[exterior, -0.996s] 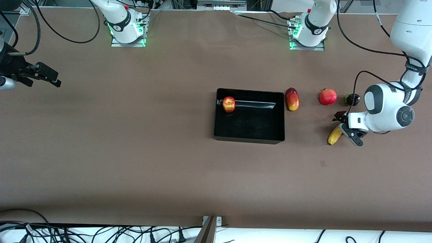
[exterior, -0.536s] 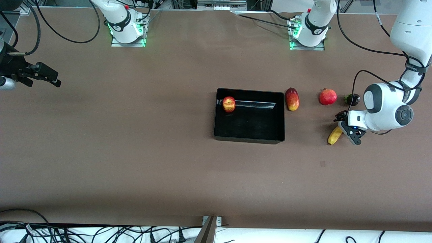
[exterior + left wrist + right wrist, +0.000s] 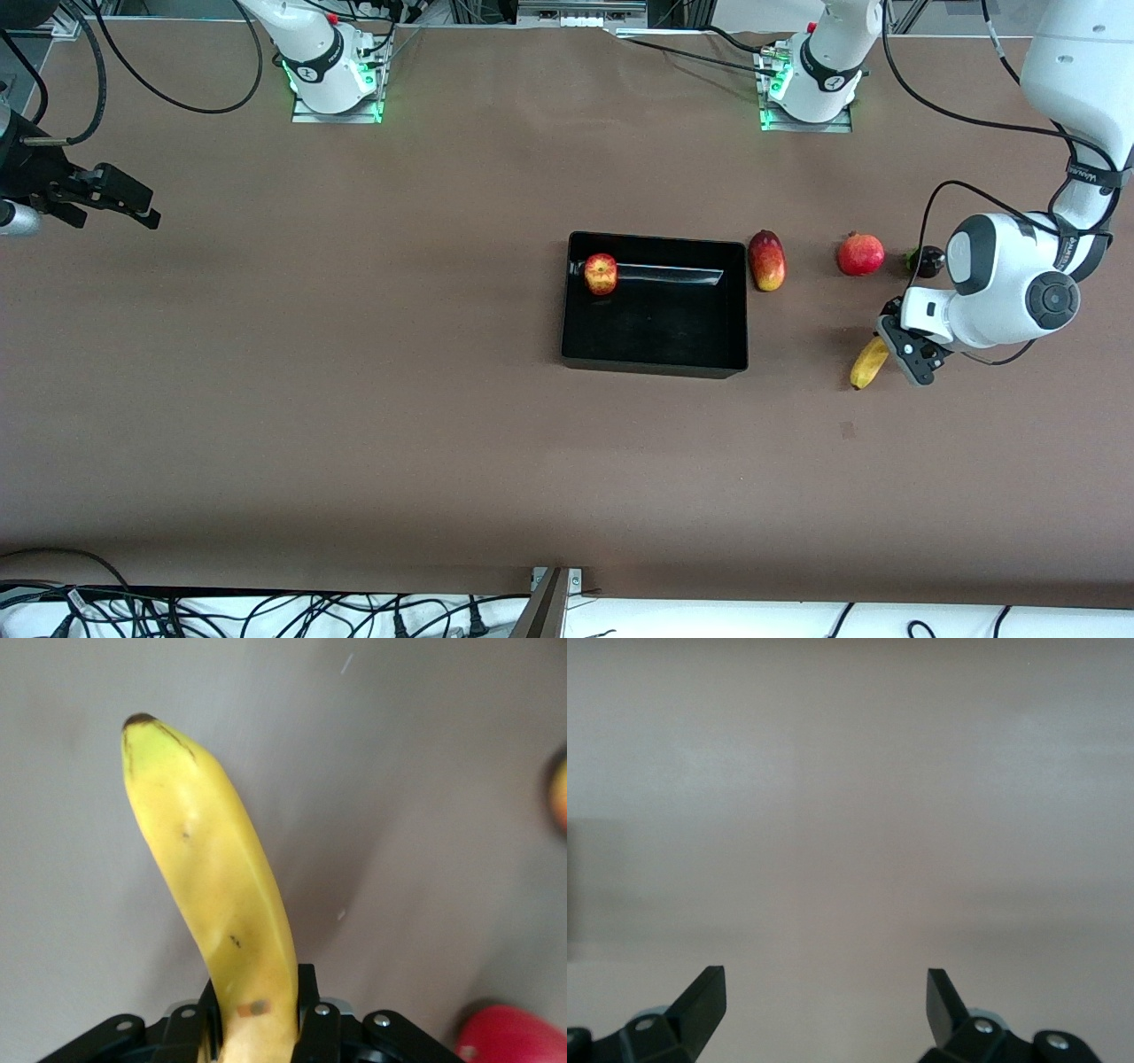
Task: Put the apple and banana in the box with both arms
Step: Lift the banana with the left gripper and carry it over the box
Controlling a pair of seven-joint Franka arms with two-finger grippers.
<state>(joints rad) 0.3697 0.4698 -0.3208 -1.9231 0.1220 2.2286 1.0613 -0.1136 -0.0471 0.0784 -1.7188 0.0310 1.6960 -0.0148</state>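
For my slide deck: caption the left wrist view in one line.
Left claw shut on a yellow banana above the brown table.

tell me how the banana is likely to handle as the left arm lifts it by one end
The left gripper is shut on the banana near one end, so its long free part may sag or swing in the pinch. Its skin looks smooth, so it could slip. It likely bruises under a hard squeeze. The right gripper waits open.

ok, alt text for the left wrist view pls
The left gripper is shut on one end of the yellow banana, which extends away over the brown table. A red fruit shows at one corner.
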